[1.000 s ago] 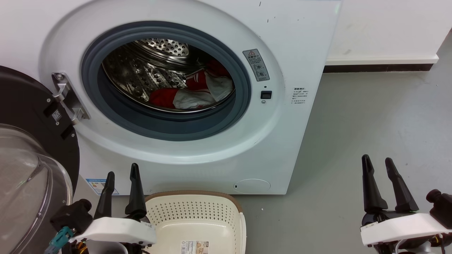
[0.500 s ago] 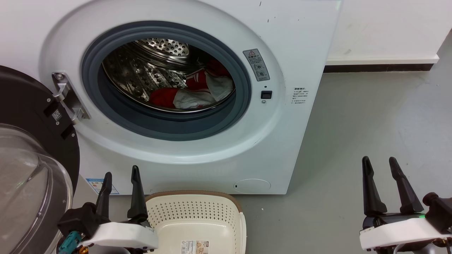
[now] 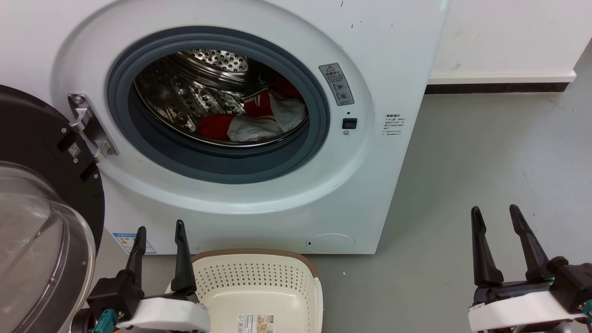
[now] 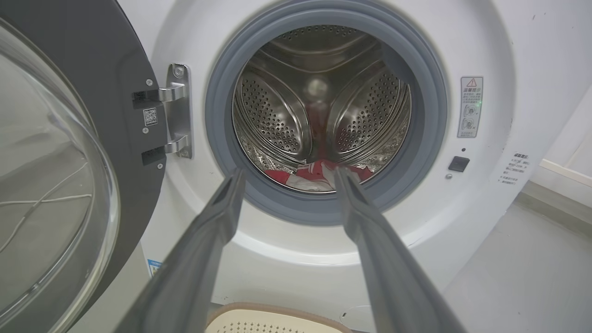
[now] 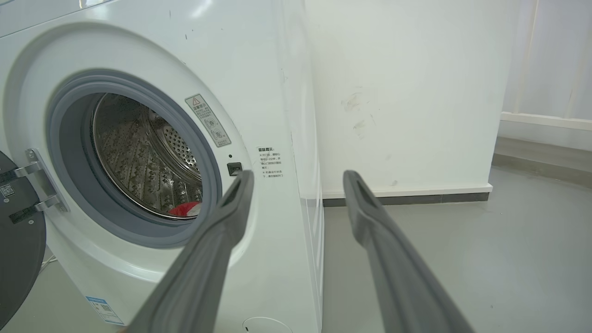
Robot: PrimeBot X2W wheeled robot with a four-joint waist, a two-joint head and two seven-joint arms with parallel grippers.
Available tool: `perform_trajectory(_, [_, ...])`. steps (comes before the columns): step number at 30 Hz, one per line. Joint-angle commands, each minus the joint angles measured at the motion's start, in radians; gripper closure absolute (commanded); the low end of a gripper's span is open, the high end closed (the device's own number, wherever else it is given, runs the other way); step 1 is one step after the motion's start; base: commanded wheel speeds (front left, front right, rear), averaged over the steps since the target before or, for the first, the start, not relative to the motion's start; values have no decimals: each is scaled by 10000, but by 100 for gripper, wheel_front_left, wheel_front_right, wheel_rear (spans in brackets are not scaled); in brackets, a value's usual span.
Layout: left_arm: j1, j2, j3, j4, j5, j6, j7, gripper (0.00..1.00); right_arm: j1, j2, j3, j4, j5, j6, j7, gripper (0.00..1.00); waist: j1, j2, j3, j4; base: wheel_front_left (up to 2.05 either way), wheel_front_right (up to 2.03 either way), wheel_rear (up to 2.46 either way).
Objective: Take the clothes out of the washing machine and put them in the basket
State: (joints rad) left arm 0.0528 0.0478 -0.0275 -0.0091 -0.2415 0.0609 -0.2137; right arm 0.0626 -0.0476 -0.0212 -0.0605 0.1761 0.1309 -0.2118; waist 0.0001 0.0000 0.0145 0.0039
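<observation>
I see the washer (image 3: 379, 55) right in front of me. Its door (image 3: 37, 138) is swung wide open to my left on a shiny hinge (image 3: 90, 125). The clothes (image 3: 252, 121) are inside the drum (image 3: 185, 97). They are red and white and all bunched up. They lie at the bottom of the drum, more to the right side. Nothing is touching them.

The basket (image 3: 252, 253) sits on the floor (image 3: 485, 152) just in front of the washer, under the round hole. I can see a label (image 3: 255, 323) on its bottom.

In the head view my left claw (image 3: 160, 226) is down low, just beside the basket's left side. It is spread apart and holds nothing. Its fingers (image 4: 203, 249) point at the round hole. In the left wrist view the clothes show between the two tips, far back and well apart from them.

My right claw (image 3: 495, 209) is over the floor to the right of the washer, well apart from it. It is spread apart too and holds nothing. In its wrist view one finger lies across the washer's front and the other across the white wall (image 5: 407, 92). A small red bit of the clothes peeks over the grey ring there.
</observation>
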Motion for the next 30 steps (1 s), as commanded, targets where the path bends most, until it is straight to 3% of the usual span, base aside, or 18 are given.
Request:
perform_trajectory(1, [57, 30, -32, -99, 236, 39, -77, 0, 68, -43, 26, -116, -261, -3, -107, 0, -1, 0, -5, 3, 0, 0, 0])
perform_trajectory(24, [379, 35, -159, -140, 1777, 282, -501, 0, 388, -42, 1, -156, -1551, -5, -536, 0, -1, 0, -77, 2, 0, 0, 0])
perform_trajectory(30, [428, 35, -100, -14, 1728, 301, -521, 0, 422, -39, 10, -53, -1539, -5, -537, 0, -1, 0, -96, 12, 0, 0, 0])
